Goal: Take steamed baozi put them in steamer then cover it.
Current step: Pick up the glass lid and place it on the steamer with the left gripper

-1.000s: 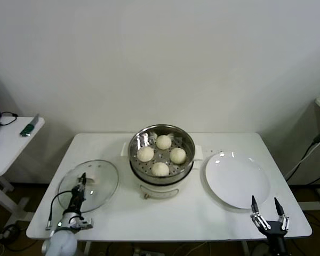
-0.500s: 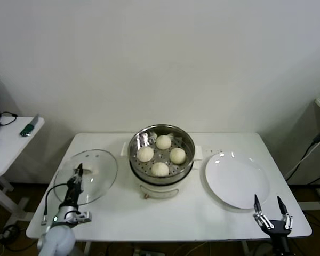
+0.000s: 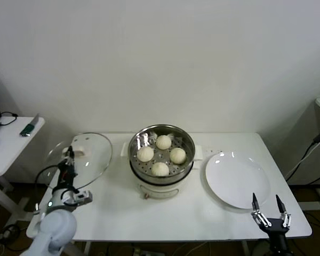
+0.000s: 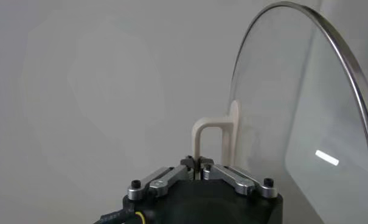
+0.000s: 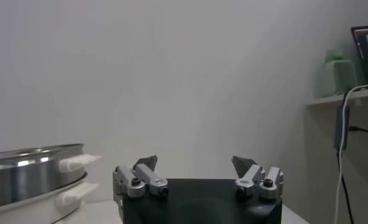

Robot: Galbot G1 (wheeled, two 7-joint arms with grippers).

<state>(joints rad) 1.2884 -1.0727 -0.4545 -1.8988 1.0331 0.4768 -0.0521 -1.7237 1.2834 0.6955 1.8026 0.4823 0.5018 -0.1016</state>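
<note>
The steamer [image 3: 161,154] stands at the table's middle on its white pot base, uncovered, with several steamed baozi [image 3: 160,169] on its perforated floor. Left of it, the cover [image 3: 90,160] hangs in the air above the table's left end, about level. My left gripper [image 3: 70,156] is shut on the cover's whitish handle [image 4: 217,131]; the left wrist view shows the jaws [image 4: 199,163] pinching one leg of the handle, the glass [image 4: 305,122] beside it. My right gripper [image 3: 268,206] waits open at the table's front right edge, holding nothing. The right wrist view shows its fingers [image 5: 196,163] spread and the steamer [image 5: 34,173] far off.
A bare flat white plate [image 3: 237,178] lies right of the steamer. A small side table [image 3: 10,144] with cables and a green-handled tool stands to the left, past the white table's [image 3: 202,213] edge. A wall is close behind.
My left gripper has lifted the cover off the table, carrying it straight up while it stays about level. The right gripper has hardly moved.
</note>
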